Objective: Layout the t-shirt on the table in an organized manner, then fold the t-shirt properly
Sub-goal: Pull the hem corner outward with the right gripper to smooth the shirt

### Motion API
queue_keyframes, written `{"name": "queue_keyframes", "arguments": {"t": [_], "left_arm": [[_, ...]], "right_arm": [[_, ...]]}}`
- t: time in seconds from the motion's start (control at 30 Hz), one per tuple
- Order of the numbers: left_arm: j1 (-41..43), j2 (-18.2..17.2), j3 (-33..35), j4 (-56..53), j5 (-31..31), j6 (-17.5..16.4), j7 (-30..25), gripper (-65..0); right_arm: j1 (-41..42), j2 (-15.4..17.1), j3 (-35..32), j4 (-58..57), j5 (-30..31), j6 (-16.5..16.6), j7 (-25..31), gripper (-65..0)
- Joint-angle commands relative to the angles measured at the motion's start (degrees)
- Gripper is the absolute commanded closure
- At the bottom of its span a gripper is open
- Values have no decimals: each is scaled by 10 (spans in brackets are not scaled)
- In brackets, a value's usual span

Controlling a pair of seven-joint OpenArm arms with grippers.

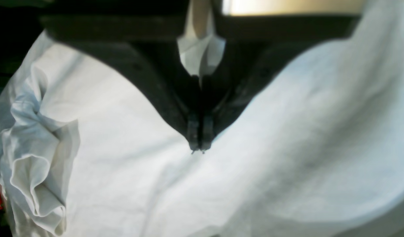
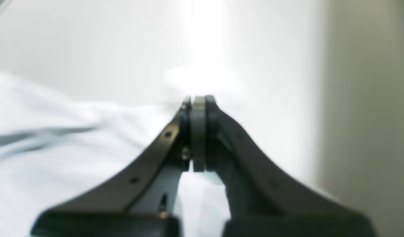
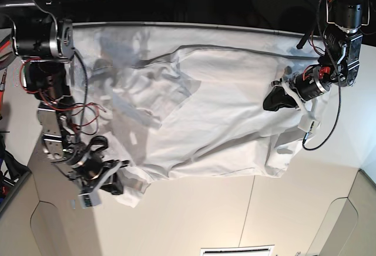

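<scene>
The t-shirt (image 3: 217, 109) lies spread but wrinkled across the table (image 3: 235, 209), reaching its far edge; it looks light, soft and limp, best taken at hems or corners. The left gripper (image 1: 198, 144), jaws pressed together, appears to pinch cloth at one side edge, and the right gripper (image 2: 198, 102), equally closed, probably holds the opposite corner.

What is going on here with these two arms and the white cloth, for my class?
A two-armed robot is spreading a white t-shirt across an off-white table. The left gripper has its jaws shut, with fabric bunched between them higher up. The right gripper is also shut, low at the shirt's opposite edge; whether it grips cloth is unclear. The shirt lies wide but wrinkled, one part crumpled by the right gripper, and no fold has been made yet.
</scene>
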Motion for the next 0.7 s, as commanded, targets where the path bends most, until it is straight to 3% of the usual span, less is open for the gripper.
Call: {"name": "queue_keyframes", "arguments": {"t": [0.0, 0.13, 0.27, 0.37, 0.5, 0.67], "left_arm": [[0, -3, 0, 1, 22, 15, 21, 0], [0, -1, 0, 0, 23, 15, 24, 0], [1, -2, 0, 0, 22, 15, 37, 0], [3, -4, 0, 0, 23, 15, 39, 0], [6, -5, 0, 1, 23, 15, 39, 0], [12, -5, 0, 0, 23, 15, 39, 0]], "right_arm": [[19, -12, -8, 7, -5, 0, 17, 0], [23, -53, -90, -13, -100, -61, 40, 0], [46, -57, -176, -81, -162, -143, 45, 0], [76, -53, -200, -153, -193, -205, 55, 0], [115, -20, -198, -208, -199, -227, 74, 0], [146, 57, -183, -209, -191, -230, 84, 0]]}}
